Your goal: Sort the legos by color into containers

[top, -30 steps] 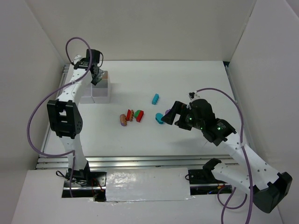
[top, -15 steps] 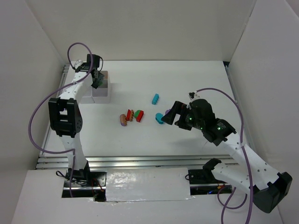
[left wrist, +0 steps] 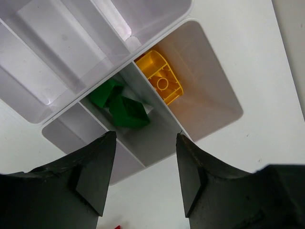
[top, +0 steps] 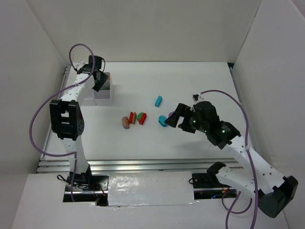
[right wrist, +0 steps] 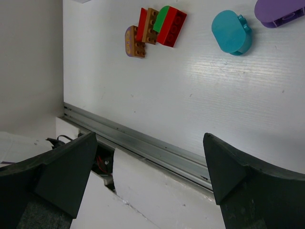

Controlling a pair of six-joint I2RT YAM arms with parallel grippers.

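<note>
Your left gripper [left wrist: 145, 143] hangs over the white tray [left wrist: 209, 95], jaws apart and holding nothing. Below it, two green legos [left wrist: 121, 105] lie in one compartment and a yellow lego [left wrist: 162, 78] in the next. Your right gripper [right wrist: 150, 138] stands wide open and empty above the desk [right wrist: 190, 95], near a teal lego [right wrist: 232, 32], a purple lego [right wrist: 281, 12] and a red, brown and green cluster [right wrist: 155, 28].

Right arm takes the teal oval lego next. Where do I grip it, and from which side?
Come down with the right gripper and pinch the teal oval lego across its shorter width, on the side walls. It lies flat, broad face up, so probably only the walls offer a hold. Mind the purple lego beside it.
</note>
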